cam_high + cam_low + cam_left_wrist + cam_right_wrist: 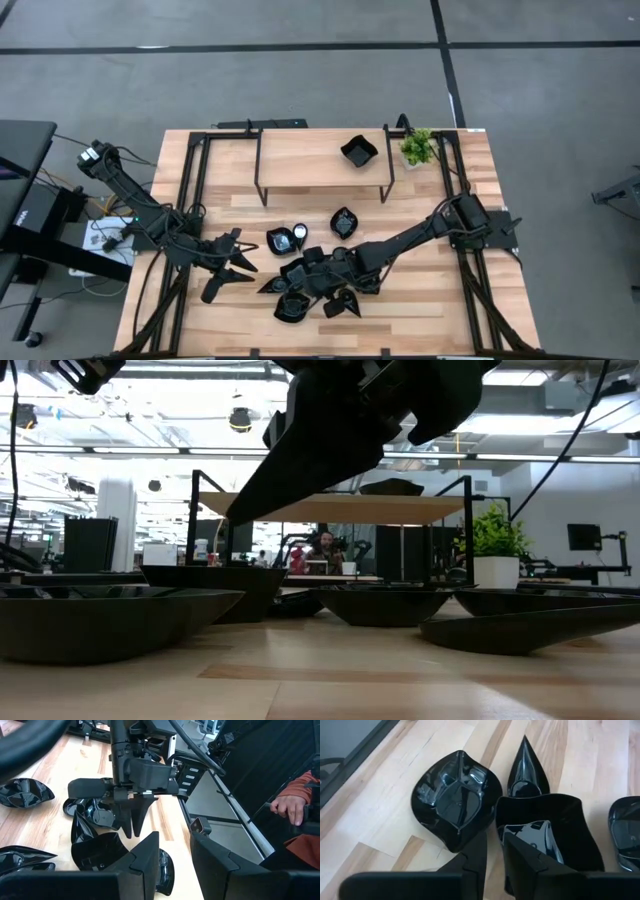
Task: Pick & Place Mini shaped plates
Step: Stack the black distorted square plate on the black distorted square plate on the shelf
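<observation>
Looking down from the high view, the mini shaped plates (315, 280) are seen clustered near the front centre of the worktop (430, 300), with one square plate (359, 151) already set on the raised shelf (320, 160) beside the potted plant (418, 147). The right gripper (312, 272) is lowered into the cluster; the left gripper (232, 268) waits just beside it

In the low view, dark dishes (380, 603) are lined across the worktop beneath an arm

In the left wrist view, the left fingers (150, 857) stand partly apart and nothing is held

In the right wrist view, the right fingers (520, 855) are nearly closed, straddling the rim of a square dish (560, 820) next to a leaf-shaped dish (455, 800); a secure hold cannot be confirmed. The rim should be seated fully between the fingers before lifting, and neighbouring dishes should be kept undisturbed
</observation>
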Robot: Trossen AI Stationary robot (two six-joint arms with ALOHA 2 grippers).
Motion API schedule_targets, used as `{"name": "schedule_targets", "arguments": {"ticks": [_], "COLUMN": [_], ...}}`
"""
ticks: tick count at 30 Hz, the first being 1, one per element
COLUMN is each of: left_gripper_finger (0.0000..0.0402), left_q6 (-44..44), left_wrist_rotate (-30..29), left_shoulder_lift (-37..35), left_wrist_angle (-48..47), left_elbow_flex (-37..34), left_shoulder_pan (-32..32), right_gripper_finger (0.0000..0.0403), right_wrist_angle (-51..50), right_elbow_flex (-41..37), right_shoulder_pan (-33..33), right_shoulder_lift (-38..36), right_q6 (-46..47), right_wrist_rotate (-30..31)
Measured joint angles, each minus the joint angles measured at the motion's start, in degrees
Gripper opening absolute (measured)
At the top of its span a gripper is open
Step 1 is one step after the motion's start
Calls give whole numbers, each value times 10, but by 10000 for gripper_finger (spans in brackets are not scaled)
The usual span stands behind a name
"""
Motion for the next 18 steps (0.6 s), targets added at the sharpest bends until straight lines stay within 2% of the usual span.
{"name": "schedule_targets", "arguments": {"ticks": [5, 18], "left_gripper_finger": [113, 113], "left_q6": [0, 0], "left_wrist_rotate": [0, 0], "left_shoulder_lift": [0, 0], "left_wrist_angle": [1, 7], "left_elbow_flex": [0, 0], "left_shoulder_pan": [0, 0], "right_gripper_finger": [76, 77], "right_wrist_angle": [0, -10], "right_elbow_flex": [0, 0], "right_shoulder_pan": [0, -1], "right_shoulder_lift": [0, 0], "right_q6": [0, 0], "right_wrist_rotate": [0, -2]}}
